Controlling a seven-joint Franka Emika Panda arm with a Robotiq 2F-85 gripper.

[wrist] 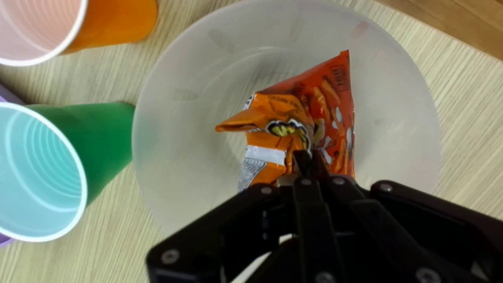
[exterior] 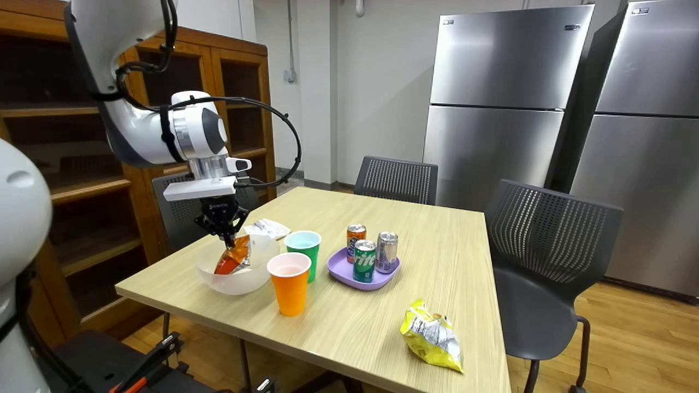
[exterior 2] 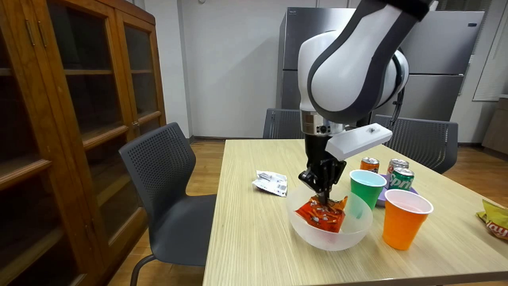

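Note:
A crumpled orange-red snack bag (wrist: 334, 114) rests inside a frosted white bowl (wrist: 180, 129), tilted, with one corner rising toward the bowl's far side in the wrist view. My gripper (wrist: 308, 159) points down into the bowl, its fingers shut on the bag's upper fold. Both exterior views show the same grip, with the bag (exterior 2: 322, 217) below the fingertips and within the bowl's wall (exterior 2: 333, 241). Against the bowl, or very near it, stands a green cup (exterior: 306, 248). An orange cup (exterior: 291, 289) is close by. The bag's lower side is hidden.
A purple plate (exterior: 339, 267) carries an orange can (exterior: 356, 236), a green can (exterior: 364, 263) and a silver-purple can (exterior: 387, 251). A yellow chip bag (exterior: 434, 338) lies toward the table's corner. Behind the bowl is a silver-white packet (exterior 2: 272, 182). Chairs (exterior 2: 166, 171) surround the table.

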